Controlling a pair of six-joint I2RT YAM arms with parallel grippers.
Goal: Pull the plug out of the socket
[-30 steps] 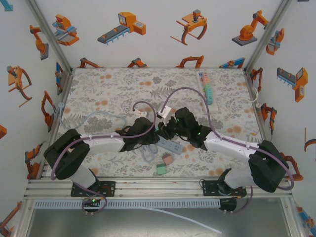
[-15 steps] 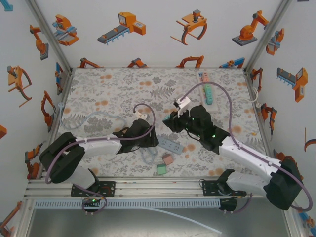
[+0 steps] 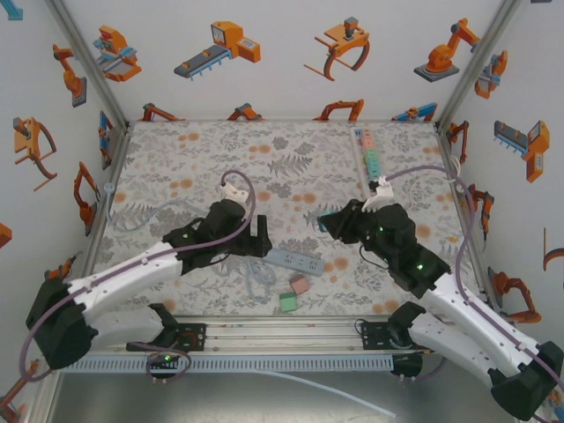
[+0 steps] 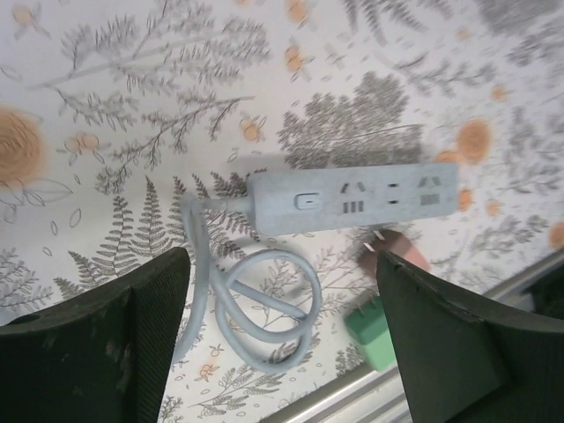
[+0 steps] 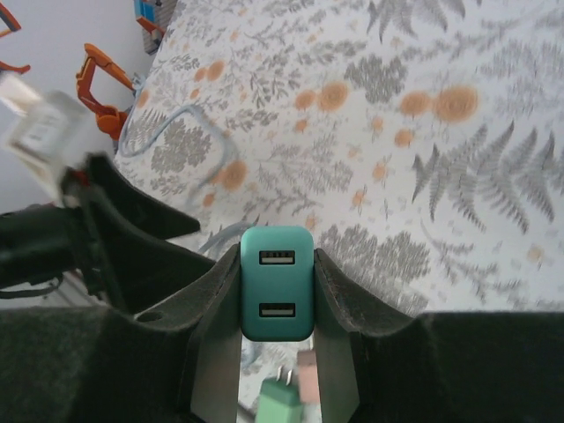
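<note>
**Top view.** The left gripper [image 3: 258,240] is being positioned just left of the grey power strip [image 3: 295,260], which is lying flat on the patterned table [image 3: 203,150]. The teal plug [image 3: 322,223] is being held by the right gripper [image 3: 328,226], apart from the power strip and beyond its right end. A pink plug [image 3: 300,285] and a green plug [image 3: 288,301] are lying near the strip, toward the near edge. A second strip [image 3: 369,159] is lying at the far right.

**Left wrist view.** The jaws are being held wide apart, with nothing gripped between the fingers [image 4: 115,344]. The power strip [image 4: 352,198] is lying beyond the fingertips, and its cable [image 4: 256,304] is lying looped beside it.

**Right wrist view.** The teal plug [image 5: 277,282] is being clamped between the two fingers [image 5: 211,352], with both jaws pressed against its sides. Its two slots are facing the camera.
</note>
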